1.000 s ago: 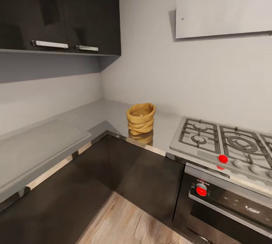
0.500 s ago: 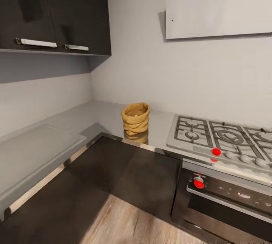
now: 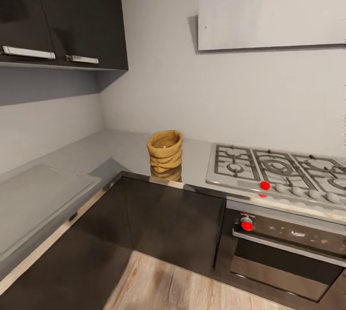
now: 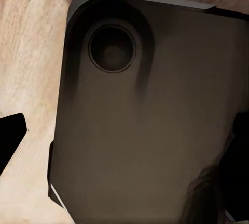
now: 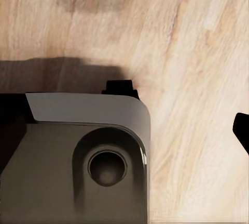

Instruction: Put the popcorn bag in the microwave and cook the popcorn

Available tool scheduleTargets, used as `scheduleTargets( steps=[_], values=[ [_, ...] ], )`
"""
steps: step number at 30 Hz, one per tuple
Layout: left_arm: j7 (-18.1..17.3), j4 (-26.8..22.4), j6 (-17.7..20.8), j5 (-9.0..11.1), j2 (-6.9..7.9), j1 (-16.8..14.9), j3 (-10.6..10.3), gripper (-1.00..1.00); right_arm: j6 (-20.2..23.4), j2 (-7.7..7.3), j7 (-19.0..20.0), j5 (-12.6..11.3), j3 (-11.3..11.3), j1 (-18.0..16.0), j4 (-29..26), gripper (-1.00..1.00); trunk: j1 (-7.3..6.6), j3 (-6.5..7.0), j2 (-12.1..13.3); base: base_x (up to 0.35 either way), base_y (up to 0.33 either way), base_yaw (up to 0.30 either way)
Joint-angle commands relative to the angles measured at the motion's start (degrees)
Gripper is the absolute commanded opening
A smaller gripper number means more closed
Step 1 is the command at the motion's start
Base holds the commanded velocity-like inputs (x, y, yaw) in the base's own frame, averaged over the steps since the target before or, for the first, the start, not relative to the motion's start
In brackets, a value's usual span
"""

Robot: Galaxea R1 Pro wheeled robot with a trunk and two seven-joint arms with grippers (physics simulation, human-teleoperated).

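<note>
On the countertop [image 3: 129, 149] corner, popcorn bag [image 3: 165, 150] upright beside the hob [image 3: 274, 172] — tools' state cannot be told

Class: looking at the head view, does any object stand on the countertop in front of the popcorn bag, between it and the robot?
Nothing visible does. The bag stands alone on the countertop near its front edge; the hob lies off to one side.
</note>
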Motion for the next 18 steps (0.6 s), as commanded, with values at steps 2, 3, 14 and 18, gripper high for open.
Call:
scheduleTargets(
  steps=[2,3,14,18],
  values=[
    [-0.3,0.0,-0.1,0.5,0.02,0.0,0.0,1.0,-0.3,0.0,0.0,0.6,-0.5,-0.1,0.2,1.0,0.0,-0.05,0.0,0.0,0.064,-0.048],
    [-0.3,0.0,-0.1,0.5,0.03,0.0,0.0,1.0,-0.3,0.01,0.0,0.6,-0.5,-0.1,0.2,1.0,0.0,-0.05,0.0,0.0,0.028,-0.021],
    [-0.2,0.0,-0.1,0.5,0.05,0.0,0.0,1.0,0.5,0.11,0.1,0.4,-0.6,-0.1,0.2,1.0,0.0,-0.05,0.0,0.0,0.002,-0.001],
    [-0.2,0.0,-0.1,0.5,0.05,0.0,0.0,1.0,0.6,0.2,-0.1,0.4,-0.6,-0.1,0.2,1.0,0.0,-0.05,0.0,0.0,0.0,0.0]
  ],
)
